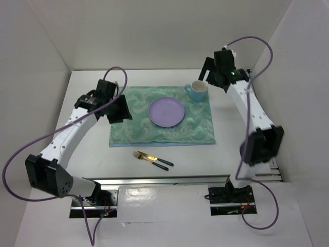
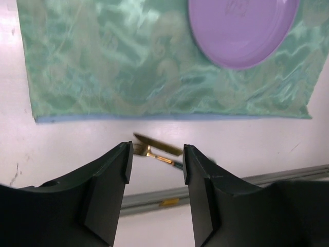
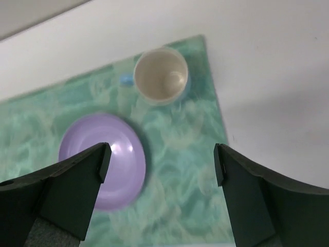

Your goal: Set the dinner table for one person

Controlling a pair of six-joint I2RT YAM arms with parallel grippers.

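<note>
The white dinner table carries a mint-green patterned cloth. A purple plate lies on the cloth's middle, and a light blue cup stands at its far right corner. A gold fork and a gold knife, both with dark handles, lie side by side on the bare table in front of the cloth. My left gripper is open and empty above the cloth's left edge; its wrist view shows the cutlery between its fingers. My right gripper is open and empty, raised behind the cup.
A metal rail runs along the near table edge by the arm bases. White walls close in the table on the left, back and right. The cloth and the plate fill the top of the left wrist view.
</note>
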